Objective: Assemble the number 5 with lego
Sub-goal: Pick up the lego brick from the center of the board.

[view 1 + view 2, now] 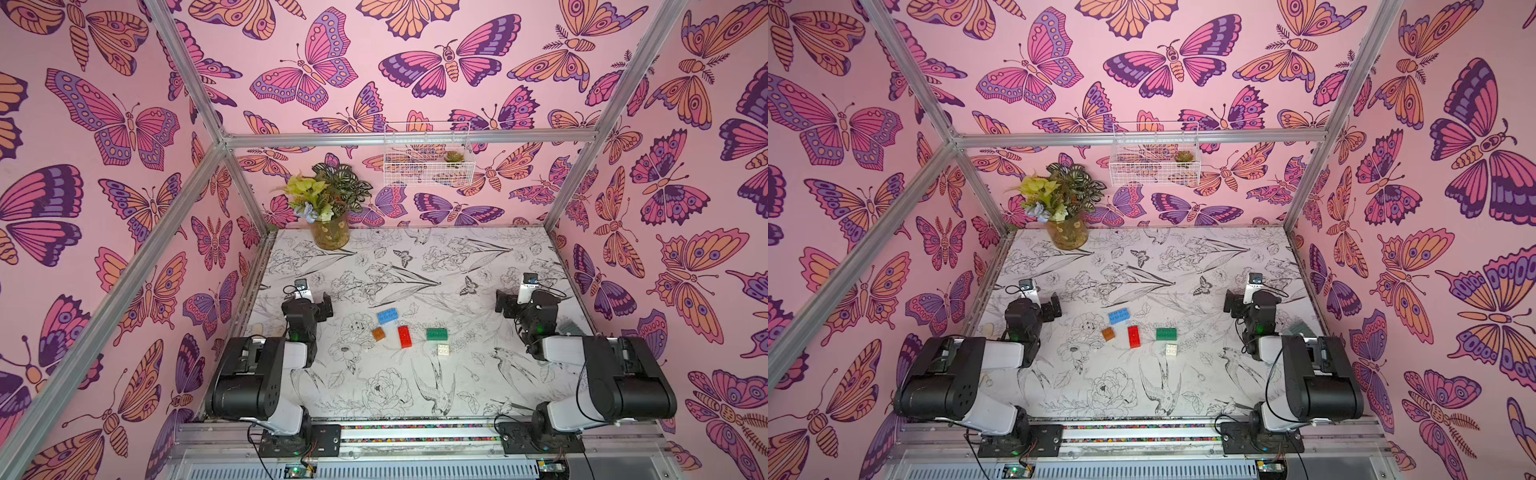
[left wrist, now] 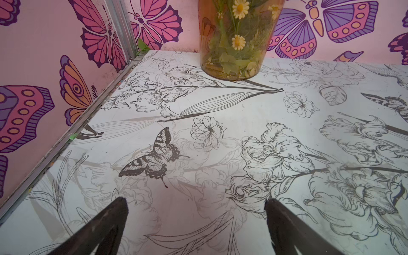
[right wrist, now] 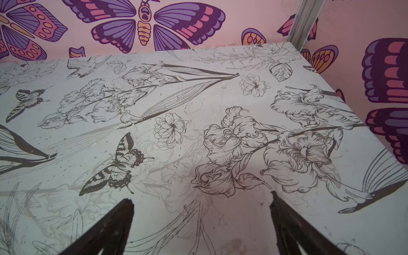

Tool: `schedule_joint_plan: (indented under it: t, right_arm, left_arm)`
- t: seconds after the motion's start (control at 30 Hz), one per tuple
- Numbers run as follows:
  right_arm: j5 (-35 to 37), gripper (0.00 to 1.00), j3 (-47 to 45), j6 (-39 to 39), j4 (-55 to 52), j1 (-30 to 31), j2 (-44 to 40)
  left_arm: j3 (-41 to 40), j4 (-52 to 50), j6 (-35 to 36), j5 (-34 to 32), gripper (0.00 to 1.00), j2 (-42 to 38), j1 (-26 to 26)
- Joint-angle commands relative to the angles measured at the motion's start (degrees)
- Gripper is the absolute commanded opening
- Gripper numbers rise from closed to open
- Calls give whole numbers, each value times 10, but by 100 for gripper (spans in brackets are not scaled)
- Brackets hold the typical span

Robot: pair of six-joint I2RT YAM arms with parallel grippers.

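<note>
Five loose lego bricks lie apart in the middle of the table in both top views: a long blue one [image 1: 387,316] farthest back, a short orange-brown one [image 1: 378,333], a long red one [image 1: 404,336], a long green one [image 1: 436,333] and a short white one [image 1: 443,350] nearest the front. No number 5 is joined. My left gripper [image 1: 325,306] hovers left of the bricks, open and empty. My right gripper [image 1: 503,305] hovers to their right, also open and empty. Both wrist views show only bare printed table between the spread fingertips [image 2: 122,205] [image 3: 127,207]; no brick appears there.
A glass vase of flowers [image 1: 330,232] stands at the back left of the table, and it also shows ahead of the left wrist camera [image 2: 236,44]. A white wire basket [image 1: 428,160] hangs on the back wall. Pink butterfly walls and metal posts enclose the table.
</note>
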Motion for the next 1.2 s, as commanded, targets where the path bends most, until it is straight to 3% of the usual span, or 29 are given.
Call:
schedule_joint_plan:
  t: [0.0, 0.87, 0.9, 1.03, 1.17]
  right_arm:
    - [-4, 99, 13, 3, 10, -3, 7]
    - [-9, 99, 13, 1, 23, -3, 2]
    - [-22, 99, 25, -4, -14, -3, -15]
    - [-8, 99, 161, 7, -342, 11, -89]
    - [44, 99, 246, -29, -523, 100, -113]
  left_arm:
    - [6, 15, 7, -7, 100, 5, 4]
    - [7, 3, 26, 14, 100, -10, -4]
    - [15, -23, 36, 13, 100, -27, -11]
    - [56, -161, 46, -57, 100, -109, -45]
    - [104, -299, 9, -41, 100, -189, -60]
